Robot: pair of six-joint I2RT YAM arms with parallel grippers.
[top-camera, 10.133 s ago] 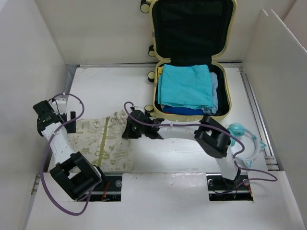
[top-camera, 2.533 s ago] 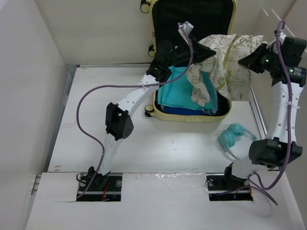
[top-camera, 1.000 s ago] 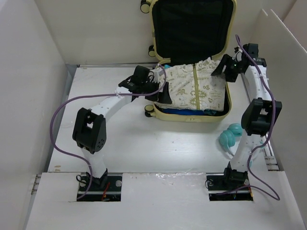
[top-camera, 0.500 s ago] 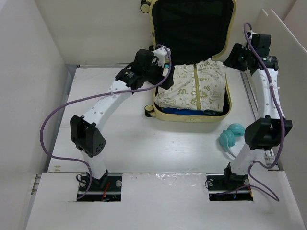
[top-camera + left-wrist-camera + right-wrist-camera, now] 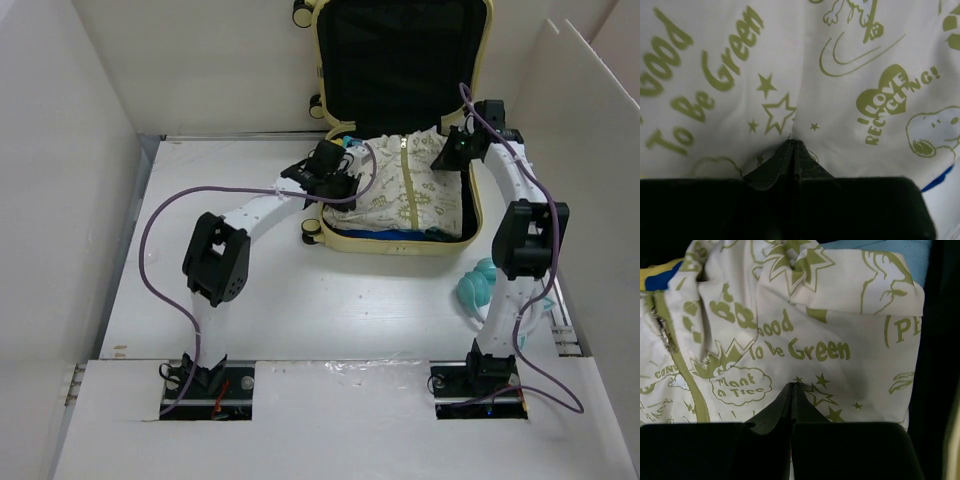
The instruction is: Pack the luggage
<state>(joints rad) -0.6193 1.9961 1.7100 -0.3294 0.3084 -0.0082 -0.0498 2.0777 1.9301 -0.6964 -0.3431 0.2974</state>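
From above, the luggage (image 5: pixel 400 60) lies open at the upper middle of the frame, its lid propped against the back wall and its lower half flat on the tabletop (image 5: pixel 380 300). The cream printed garment (image 5: pixel 410 195) now sits on the folded blue clothes inside. Half a second ago both arms were raised clear of the case. The left gripper (image 5: pixel 335 170) has since dropped onto the garment's left edge and the right gripper (image 5: pixel 450 150) onto its upper right corner, and the cloth looks bunched narrower than before. This reads as tucking the garment in rather than carrying it. A teal object (image 5: pixel 480 285) waits on the tabletop at lower right. In the left wrist view, the left gripper (image 5: pixel 792 147) has its fingers pressed together, tips against the garment (image 5: pixel 805 75); I cannot tell if any fabric is nipped between them. In the right wrist view, the right gripper (image 5: pixel 792 387) is likewise closed tight, tips resting on the garment (image 5: pixel 805 340).
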